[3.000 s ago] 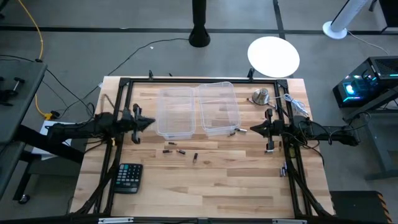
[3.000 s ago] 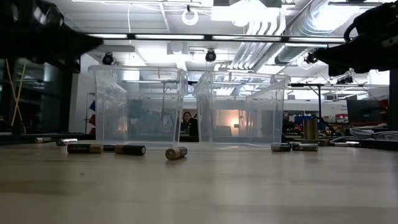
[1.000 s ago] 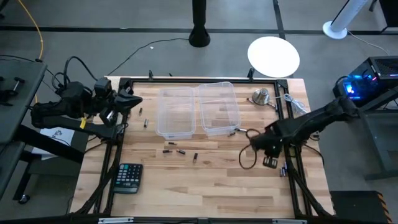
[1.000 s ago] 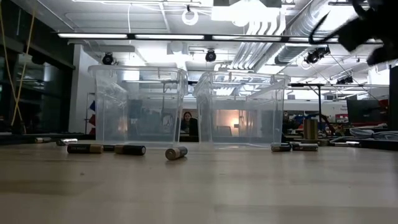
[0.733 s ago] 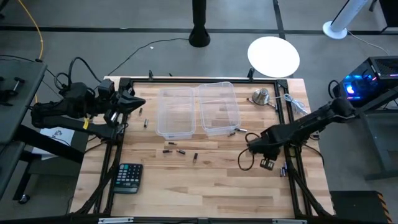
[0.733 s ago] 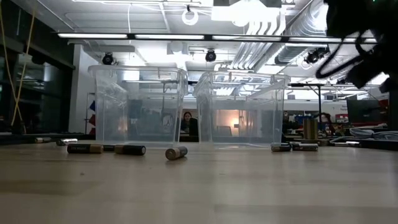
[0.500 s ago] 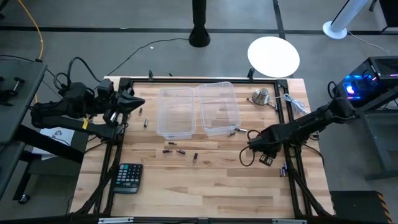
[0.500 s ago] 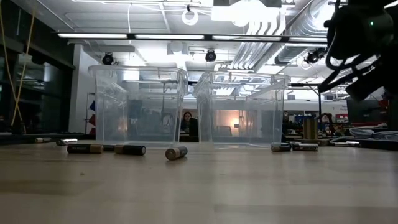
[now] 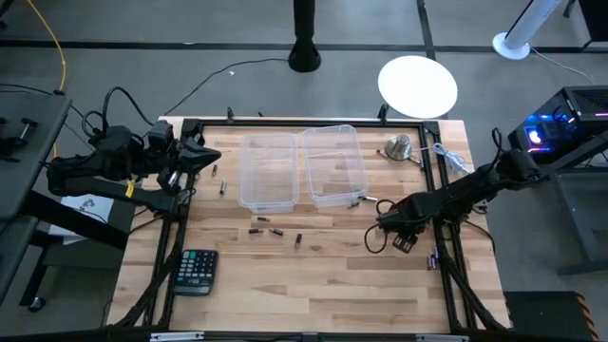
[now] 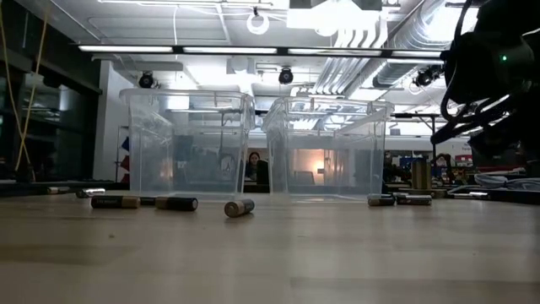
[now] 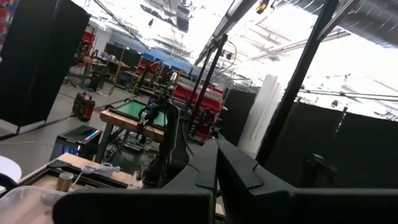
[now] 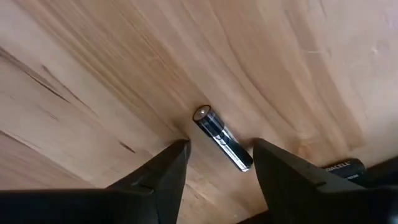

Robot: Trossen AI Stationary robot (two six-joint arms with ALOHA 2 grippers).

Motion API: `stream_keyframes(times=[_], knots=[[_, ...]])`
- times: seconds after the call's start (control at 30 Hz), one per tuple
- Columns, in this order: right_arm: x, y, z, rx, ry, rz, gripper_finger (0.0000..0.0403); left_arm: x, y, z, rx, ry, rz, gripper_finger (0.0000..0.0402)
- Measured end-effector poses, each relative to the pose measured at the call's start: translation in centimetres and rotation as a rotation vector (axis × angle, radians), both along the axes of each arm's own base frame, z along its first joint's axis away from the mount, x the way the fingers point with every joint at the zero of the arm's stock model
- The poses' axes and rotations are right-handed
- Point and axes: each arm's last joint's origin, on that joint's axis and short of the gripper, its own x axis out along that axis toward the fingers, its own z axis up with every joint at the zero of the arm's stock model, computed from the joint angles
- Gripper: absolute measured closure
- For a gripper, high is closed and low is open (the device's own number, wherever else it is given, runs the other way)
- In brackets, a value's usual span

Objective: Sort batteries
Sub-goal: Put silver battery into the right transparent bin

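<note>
- The right gripper has been lowered over the wooden table near its right edge, in front of the two clear plastic bins; a second ago the right arm stood higher.
- Its jaws, closed a second ago, are now seen spread, with a dark cylindrical battery with a silvery end cap lying flat on the wood between the two fingers; no contact with it can be made out.
- A second dark cell with pale lettering is seen just beside the first one, at the edge of the right wrist view.
- The change is read as a lining-up for a first pick: the cell is bracketed but not yet pinched.
- The left gripper is parked at the table's far left corner, unchanged over the last second, with its fingers pressed together on nothing.
- Both the left clear bin and the right clear bin appear empty, so the sorting is judged barely begun.
- More batteries are scattered on the table: a small group in front of the left bin, one apart from it, and some by the right bin's front corner.
</note>
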Motion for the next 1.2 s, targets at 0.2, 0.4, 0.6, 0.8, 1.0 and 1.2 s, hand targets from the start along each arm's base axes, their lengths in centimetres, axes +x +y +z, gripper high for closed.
stream_keyframes(times=[0.2,0.4,0.6,0.8,1.0,1.2], knots=[[0.4,0.1,0.1,0.003,-0.01,0.024,0.0316,0.0,0.0,-0.2,0.001,0.02,0.001,0.0401],[1.6,0.3,3.0,-0.043,-0.048,0.028,0.0385,0.1,0.0,-0.2,-0.002,0.023,0.017,0.0401],[3.8,-0.2,12.3,-0.227,-0.286,0.009,0.0394,0.3,0.2,-1.2,0.001,0.126,0.091,0.0401],[6.1,-1.9,20.3,-0.475,-0.709,-0.034,0.0396,1.4,0.5,-3.5,0.009,0.36,0.208,0.0401],[9.7,-4.6,21.4,-0.512,-0.929,-0.029,0.0392,3.8,0.4,-4.9,0.003,0.471,0.216,0.0401],[12.4,-7.2,20.0,-0.497,-0.947,-0.068,0.0352,6.1,0.3,-6.2,-0.034,0.546,0.24,0.0394]])
